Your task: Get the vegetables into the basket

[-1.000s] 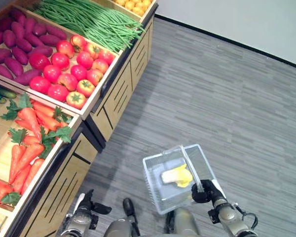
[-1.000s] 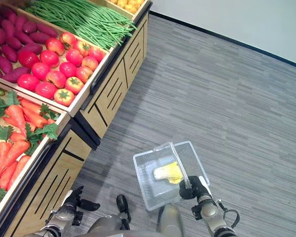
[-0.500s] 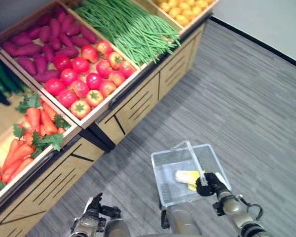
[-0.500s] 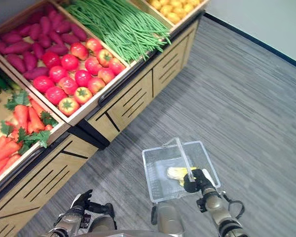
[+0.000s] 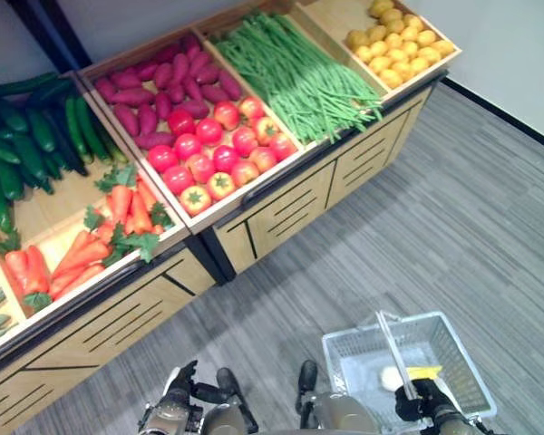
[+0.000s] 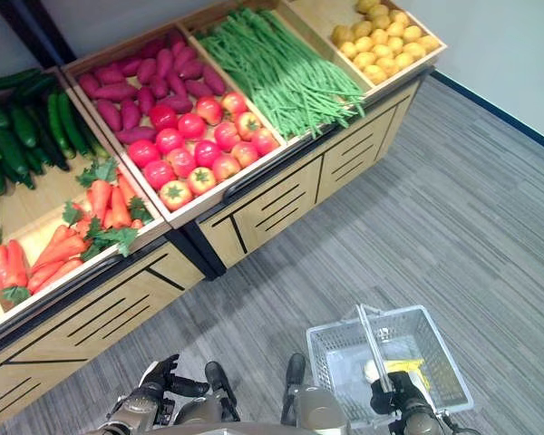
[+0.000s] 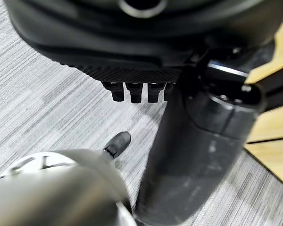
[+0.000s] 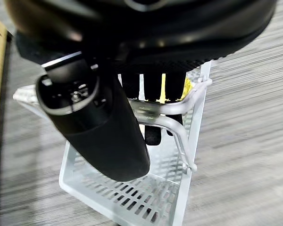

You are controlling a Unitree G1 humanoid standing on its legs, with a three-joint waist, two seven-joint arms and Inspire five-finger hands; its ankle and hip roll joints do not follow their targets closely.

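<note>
A clear plastic basket hangs low at my right side, above the grey floor. My right hand is shut on its handle, fingers curled under the bar. A pale yellow leafy vegetable lies in the basket's bottom. My left hand hangs low at my left with relaxed fingers, holding nothing. Ahead and to the left stands a wooden produce stand with carrots, tomatoes, green beans and cucumbers.
The stand also holds purple sweet potatoes and small yellow produce at its far right. Its slatted wooden front runs diagonally across the view. Grey floor lies to the right, with a white wall behind.
The whole picture has shifted: the camera has swung so more of the stand shows. The basket stays in my right hand and the left hand stays low.
</note>
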